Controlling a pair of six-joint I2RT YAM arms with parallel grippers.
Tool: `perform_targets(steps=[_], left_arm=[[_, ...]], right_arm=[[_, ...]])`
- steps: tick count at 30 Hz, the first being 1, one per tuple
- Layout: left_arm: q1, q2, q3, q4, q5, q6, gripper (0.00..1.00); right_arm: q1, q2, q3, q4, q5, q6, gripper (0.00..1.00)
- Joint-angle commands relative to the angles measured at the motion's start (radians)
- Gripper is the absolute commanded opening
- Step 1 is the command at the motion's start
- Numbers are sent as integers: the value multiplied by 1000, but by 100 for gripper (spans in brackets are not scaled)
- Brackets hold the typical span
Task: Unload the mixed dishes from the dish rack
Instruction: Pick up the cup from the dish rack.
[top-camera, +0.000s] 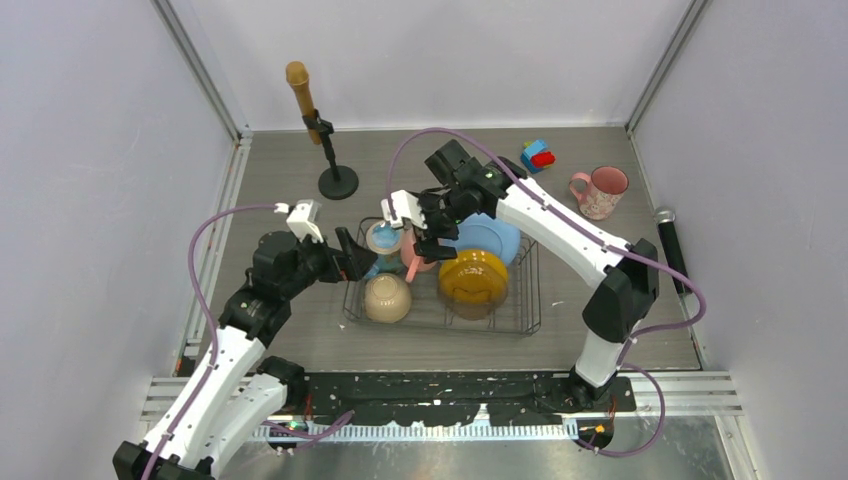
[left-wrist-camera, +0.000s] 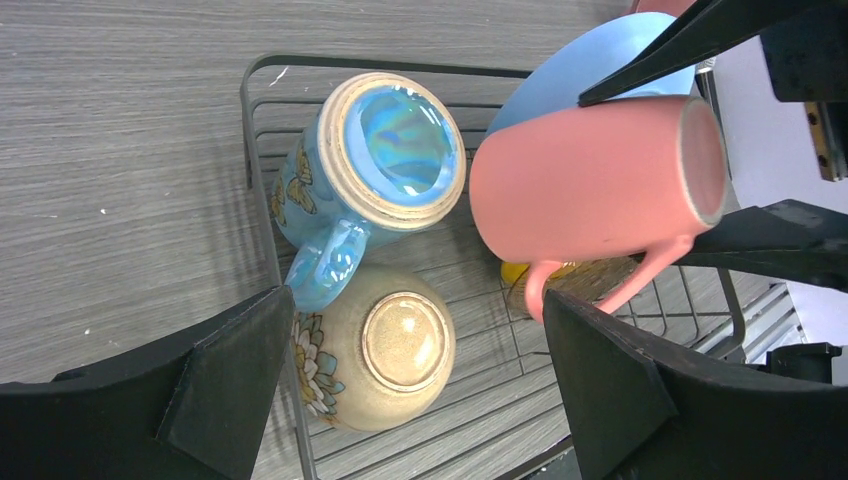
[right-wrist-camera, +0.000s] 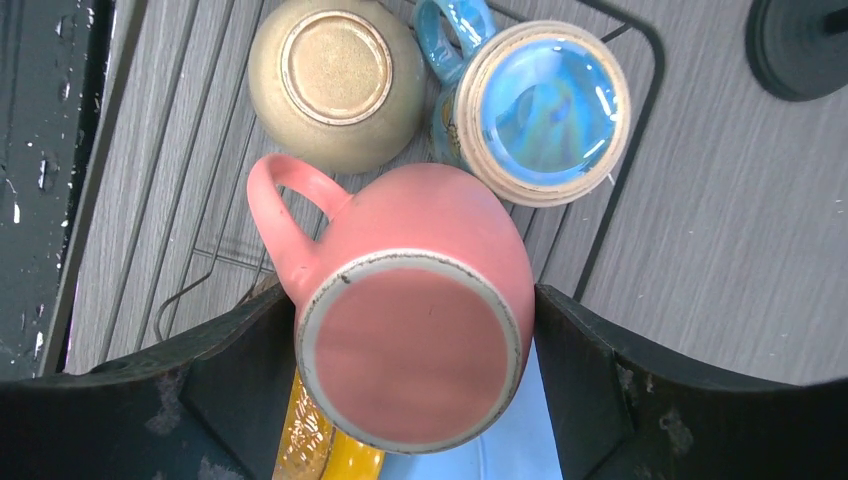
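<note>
The dark wire dish rack (top-camera: 520, 300) holds an upturned blue mug (top-camera: 384, 241), an upturned beige bowl (top-camera: 388, 298), a light-blue plate (top-camera: 497, 238) and a yellow patterned plate (top-camera: 472, 278). My right gripper (top-camera: 425, 232) is shut on the plain pink mug (right-wrist-camera: 420, 300), one finger on each side, base toward the wrist camera. My left gripper (left-wrist-camera: 418, 300) is open and empty at the rack's left edge, with the beige bowl (left-wrist-camera: 385, 345) and blue mug (left-wrist-camera: 380, 160) just beyond its fingertips. The speckled pink mug (top-camera: 600, 190) stands on the table at the far right.
A black stand with a brown microphone (top-camera: 320, 130) is behind the rack on the left. A red-blue toy block (top-camera: 538, 156) lies at the back right. A black microphone (top-camera: 672, 245) lies along the right wall.
</note>
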Motion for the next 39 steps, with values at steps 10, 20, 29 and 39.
perform_targets(steps=[10, 20, 29, 39], left_arm=[[0, -64, 75, 8, 4, -141, 100], [0, -61, 93, 90, 1, -307, 100], [0, 63, 46, 412, 52, -552, 97], [0, 210, 28, 592, 91, -768, 86]], right_arm=[[6, -202, -52, 224, 6, 33, 17], [6, -425, -429, 909, 155, 310, 11], [6, -427, -626, 1453, 286, 435, 10], [12, -414, -690, 1643, 308, 457, 9]])
